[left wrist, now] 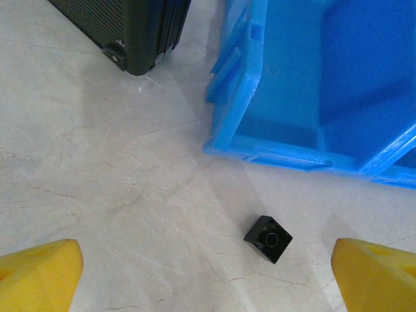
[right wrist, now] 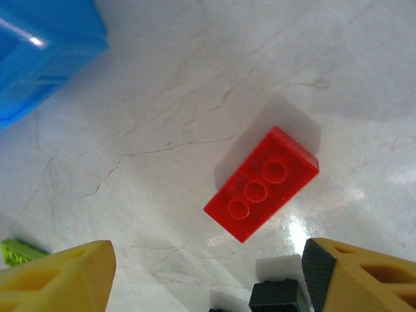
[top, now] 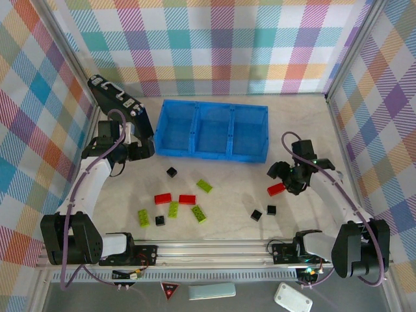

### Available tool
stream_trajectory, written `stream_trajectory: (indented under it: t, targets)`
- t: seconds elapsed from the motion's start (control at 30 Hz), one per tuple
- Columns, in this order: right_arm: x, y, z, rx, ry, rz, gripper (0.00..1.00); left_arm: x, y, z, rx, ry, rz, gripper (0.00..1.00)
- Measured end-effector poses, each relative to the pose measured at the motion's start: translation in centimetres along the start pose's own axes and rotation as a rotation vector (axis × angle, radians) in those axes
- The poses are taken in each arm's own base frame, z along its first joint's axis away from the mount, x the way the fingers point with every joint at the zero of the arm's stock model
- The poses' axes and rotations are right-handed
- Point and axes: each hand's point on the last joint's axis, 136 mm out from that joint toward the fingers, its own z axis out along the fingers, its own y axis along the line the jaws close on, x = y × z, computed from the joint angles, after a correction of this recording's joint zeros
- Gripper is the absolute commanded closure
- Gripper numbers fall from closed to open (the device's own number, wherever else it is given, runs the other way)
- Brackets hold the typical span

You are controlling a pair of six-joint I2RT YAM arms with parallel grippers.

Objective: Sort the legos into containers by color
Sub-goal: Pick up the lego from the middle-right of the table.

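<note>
Right wrist: found right tool [right wrist: 205,266] open, red lego [right wrist: 262,183] on tabletop [right wrist: 162,97] at 1 o'clock, untouched. Found left tool [left wrist: 205,266] open, black lego [left wrist: 268,239] approx 2 o'clock.

Readable txt, nos., brands: none. You've 1 sign, a small red triangle sticker [top: 170,290], bottom centre of top view; mark too small to read.
</note>
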Motion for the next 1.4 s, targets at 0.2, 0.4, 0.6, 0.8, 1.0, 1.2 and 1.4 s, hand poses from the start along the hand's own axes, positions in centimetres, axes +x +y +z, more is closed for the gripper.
stream_trajectory:
  t: [0.2, 0.4, 0.6, 0.8, 1.0, 1.2, 1.4]
  targets:
    - [0.8, -1.0, 0.3, 0.081, 0.007, 0.192, 0.31, -0.2, -0.2, -0.4, 0.009, -0.016, 0.004, 0.02]
    - [1.0, -1.1, 1.6, 0.169, 0.028, 0.271, 0.33, -0.5, -0.4, -0.9, 0.015, -0.033, 0.008, 0.01]
    - [1.0, -1.1, 2.9, 0.218, 0.048, 0.298, 0.34, -0.7, -0.8, -1.4, 0.033, -0.051, 0.014, 0.01]
    - [1.2, -1.7, 4.1, 0.263, 0.068, 0.309, 0.35, -1.1, -1.3, -1.6, 0.058, -0.073, 0.024, 0.01]
    - [1.4, -2.2, 5.2, 0.302, 0.087, 0.309, 0.38, -1.1, -1.4, -1.6, 0.062, -0.072, 0.024, 0.01]
    - [1.6, -2.5, 6.1, 0.327, 0.106, 0.304, 0.43, -1.1, -1.4, -1.6, 0.063, -0.072, 0.028, 0.01]
    - [1.4, -2.3, 6.3, 0.322, 0.103, 0.298, 0.54, -1.1, -1.4, -1.6, 0.063, -0.072, 0.032, 0.01]
